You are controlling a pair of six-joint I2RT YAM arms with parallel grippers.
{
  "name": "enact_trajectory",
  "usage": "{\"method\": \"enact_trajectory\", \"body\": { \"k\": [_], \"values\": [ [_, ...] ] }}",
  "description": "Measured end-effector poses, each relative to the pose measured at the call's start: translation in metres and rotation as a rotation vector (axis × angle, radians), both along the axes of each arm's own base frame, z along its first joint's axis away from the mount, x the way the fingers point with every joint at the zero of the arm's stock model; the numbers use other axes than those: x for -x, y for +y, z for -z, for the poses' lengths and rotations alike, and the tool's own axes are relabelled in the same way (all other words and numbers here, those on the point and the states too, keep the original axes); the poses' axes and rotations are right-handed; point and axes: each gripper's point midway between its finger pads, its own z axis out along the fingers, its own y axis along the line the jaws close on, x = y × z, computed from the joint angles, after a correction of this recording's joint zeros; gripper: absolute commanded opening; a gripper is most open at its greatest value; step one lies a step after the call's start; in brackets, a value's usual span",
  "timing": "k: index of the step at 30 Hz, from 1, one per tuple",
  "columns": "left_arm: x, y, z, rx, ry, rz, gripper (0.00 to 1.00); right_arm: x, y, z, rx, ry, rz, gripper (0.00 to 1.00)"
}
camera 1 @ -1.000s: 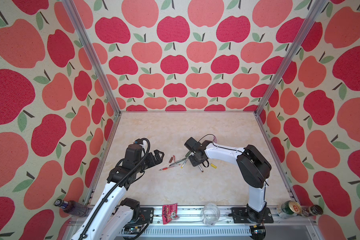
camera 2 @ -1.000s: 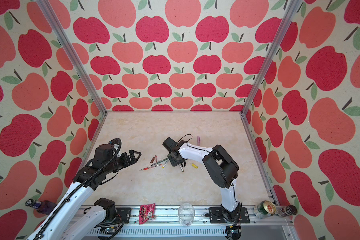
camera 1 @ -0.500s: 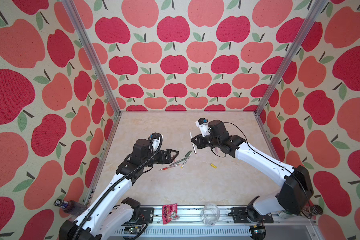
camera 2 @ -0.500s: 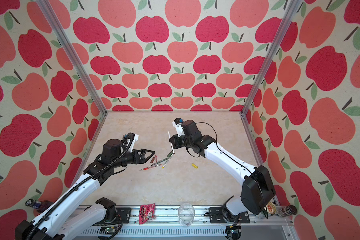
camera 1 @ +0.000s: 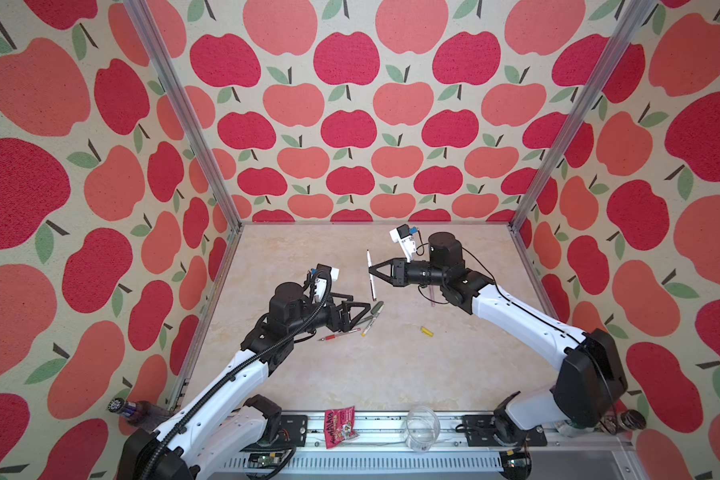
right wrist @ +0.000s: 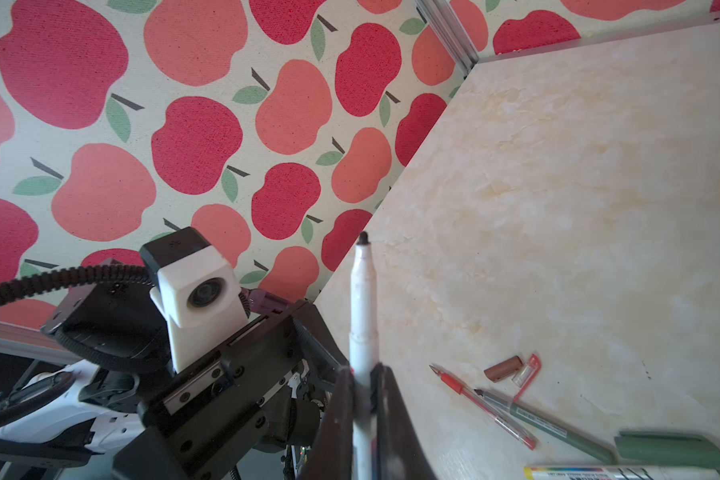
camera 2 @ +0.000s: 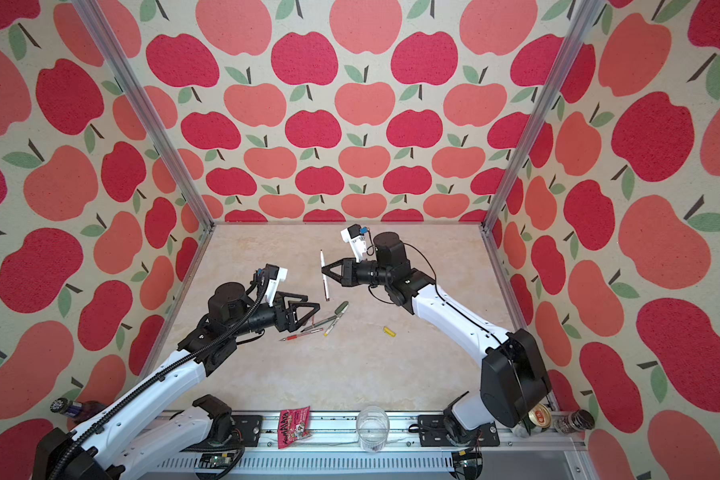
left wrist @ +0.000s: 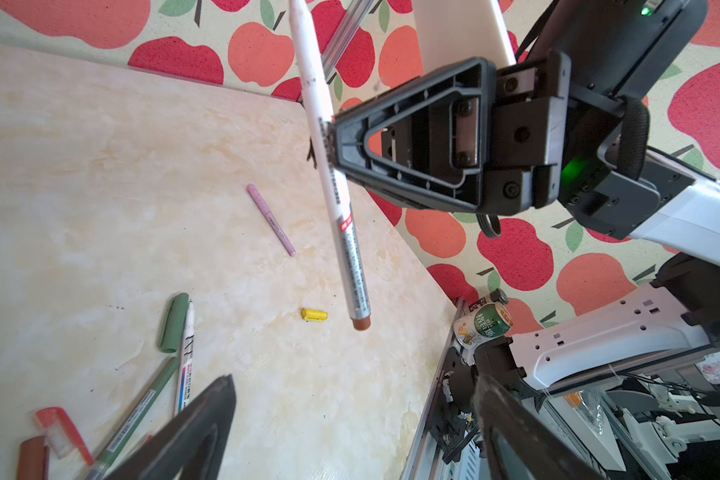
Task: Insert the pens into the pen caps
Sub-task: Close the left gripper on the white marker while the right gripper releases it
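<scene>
Hovering at left, the left gripper is standing released over the red pen, green pen and brown cap; yellow cap lying further right. Right gripper is grasping the brown-ended pen aloft, centre-far. Seemingly just one pen capped so far; lilac pen half-hidden from above, its cap already on

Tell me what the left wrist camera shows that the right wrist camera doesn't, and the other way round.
Only the left wrist view: the lilac pen, the yellow cap, a drink can, and the brown back end of the white pen held in the right end effector. Only the right wrist view: that pen's dark writing tip and the left arm's wrist camera. Both: the held white pen, the green pen, green cap, brown cap and clear red cap.
</scene>
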Motion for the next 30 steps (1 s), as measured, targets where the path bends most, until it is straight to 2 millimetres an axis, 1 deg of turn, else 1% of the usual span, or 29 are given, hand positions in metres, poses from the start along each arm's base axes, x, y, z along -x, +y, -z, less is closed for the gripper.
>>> {"method": "enact_trajectory", "body": {
  "k": [3, 8, 14, 16, 21, 24, 26, 30],
  "values": [
    [-0.003, -0.006, -0.003, 0.027, 0.003, 0.021, 0.84, 0.004, 0.002, -0.004, -0.036, 0.015, -0.024, 0.09],
    [-0.005, -0.011, -0.007, 0.061, 0.008, 0.043, 0.73, 0.01, 0.005, -0.015, -0.097, 0.017, -0.061, 0.08],
    [-0.006, -0.014, -0.019, 0.099, -0.01, 0.055, 0.56, 0.014, 0.006, -0.02, -0.123, 0.015, -0.083, 0.08],
    [-0.006, -0.014, -0.022, 0.105, -0.018, 0.055, 0.53, 0.017, 0.007, -0.017, -0.122, 0.021, -0.089, 0.08],
    [-0.006, -0.014, -0.023, 0.109, -0.016, 0.055, 0.51, 0.026, 0.012, -0.013, -0.119, 0.035, -0.117, 0.08],
    [-0.009, -0.015, -0.021, 0.109, -0.006, 0.054, 0.42, 0.029, 0.014, -0.016, -0.126, 0.028, -0.128, 0.07],
    [-0.01, -0.016, -0.02, 0.108, 0.003, 0.054, 0.33, 0.029, 0.014, -0.016, -0.127, 0.027, -0.129, 0.07],
    [-0.011, -0.017, -0.021, 0.108, 0.001, 0.056, 0.22, 0.029, 0.014, -0.016, -0.127, 0.027, -0.129, 0.07]
  ]
}}
